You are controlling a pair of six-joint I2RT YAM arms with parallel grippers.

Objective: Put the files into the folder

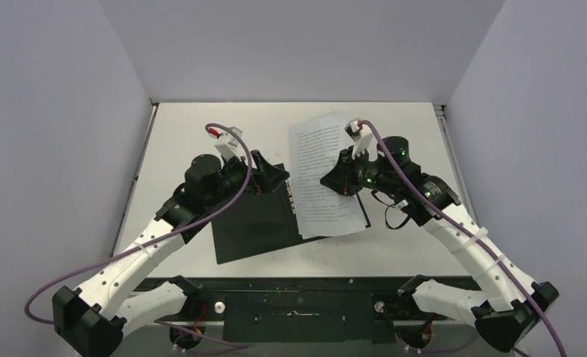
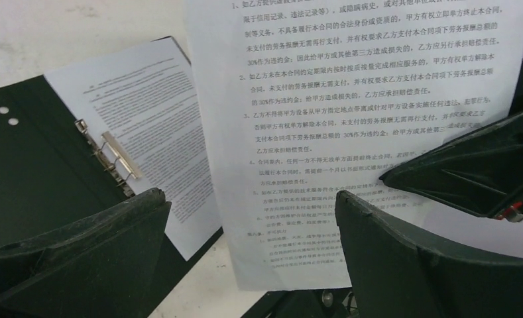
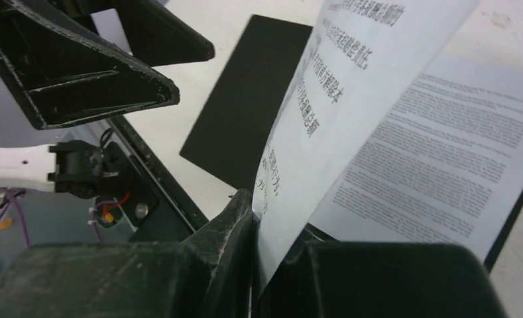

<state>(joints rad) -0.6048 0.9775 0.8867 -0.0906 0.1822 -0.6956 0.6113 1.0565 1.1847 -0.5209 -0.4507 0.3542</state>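
Sheet (image 2: 371, 112), numbered Chinese clauses, clamped in right pincer (image 3: 265, 242)

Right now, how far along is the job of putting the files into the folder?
Done: the folder lies open, with one sheet lying on its right half beside the metal clip. In hand: the right gripper pinches a second sheet, raised above it; the left gripper is open, holding nothing. Left: lay that sheet in the folder.
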